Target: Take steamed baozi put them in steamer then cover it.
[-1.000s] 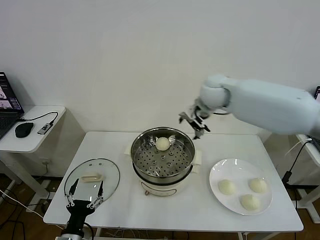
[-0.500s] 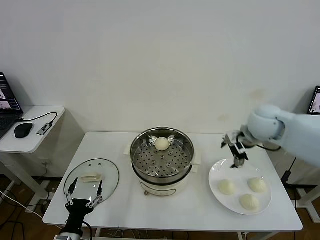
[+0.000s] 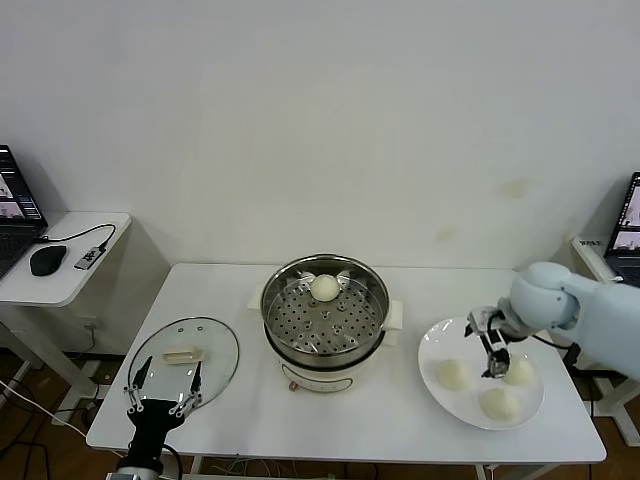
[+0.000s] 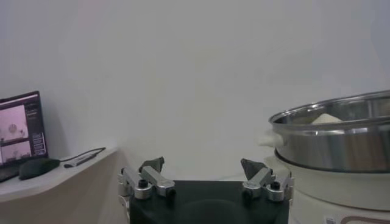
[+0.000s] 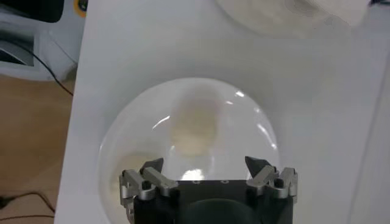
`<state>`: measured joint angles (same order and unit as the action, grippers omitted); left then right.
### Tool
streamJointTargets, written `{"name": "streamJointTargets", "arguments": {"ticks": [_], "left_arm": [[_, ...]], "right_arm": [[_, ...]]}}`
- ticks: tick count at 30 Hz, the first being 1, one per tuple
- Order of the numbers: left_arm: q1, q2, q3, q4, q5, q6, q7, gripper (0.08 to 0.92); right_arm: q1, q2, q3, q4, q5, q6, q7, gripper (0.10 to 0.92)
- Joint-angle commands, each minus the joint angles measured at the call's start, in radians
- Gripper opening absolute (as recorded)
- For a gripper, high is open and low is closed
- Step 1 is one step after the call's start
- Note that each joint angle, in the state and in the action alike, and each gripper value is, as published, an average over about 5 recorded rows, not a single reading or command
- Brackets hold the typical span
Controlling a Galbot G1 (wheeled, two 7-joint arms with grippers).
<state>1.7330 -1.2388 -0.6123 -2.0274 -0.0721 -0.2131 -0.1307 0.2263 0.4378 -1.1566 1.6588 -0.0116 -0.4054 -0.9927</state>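
Observation:
The steamer (image 3: 325, 322) stands mid-table with one baozi (image 3: 324, 288) on its perforated tray. Three baozi (image 3: 454, 374) lie on the white plate (image 3: 437, 345) at the right. My right gripper (image 3: 490, 347) is open and empty, hanging just above the plate between the buns. In the right wrist view, its jaws (image 5: 204, 164) stand wide apart over a baozi (image 5: 194, 125) on the plate (image 5: 247, 131). The glass cover (image 3: 185, 358) lies flat at the table's left. My left gripper (image 3: 160, 392) is open and parked at the front left edge by the cover.
A side table at the far left holds a laptop (image 4: 21, 131), a mouse (image 3: 47, 258) and a cable. The left wrist view shows the steamer's steel wall (image 4: 341, 137) close by, on the side of one finger of my open left gripper (image 4: 202, 165).
My right arm has swung from behind the steamer to the right and down over the plate, still empty. The left arm has not moved.

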Motion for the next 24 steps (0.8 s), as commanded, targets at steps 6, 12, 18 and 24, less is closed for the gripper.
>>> {"name": "streamJointTargets", "arguments": {"ticks": [6,12,18,24], "left_arm": [[0.001,-0.002,-0.005,0.001,0.004,0.0,0.0,0.823],[0.005,-0.003,-0.01,-0.002,0.004,-0.002,-0.004,0.823],[0.006,-0.003,-0.014,0.0,0.005,-0.004,-0.006,0.823],[0.004,-0.006,-0.013,0.002,0.008,-0.006,-0.007,0.823]], "right_arm": [[-0.35,0.034,0.279,-0.087,-0.044,0.026,0.056,0.823],[-0.379,0.075,0.315,-0.131,-0.047,0.037,0.07,0.823],[-0.387,0.103,0.333,-0.168,-0.062,0.043,0.079,0.823],[-0.386,0.119,0.337,-0.181,-0.068,0.039,0.08,0.823]]}}
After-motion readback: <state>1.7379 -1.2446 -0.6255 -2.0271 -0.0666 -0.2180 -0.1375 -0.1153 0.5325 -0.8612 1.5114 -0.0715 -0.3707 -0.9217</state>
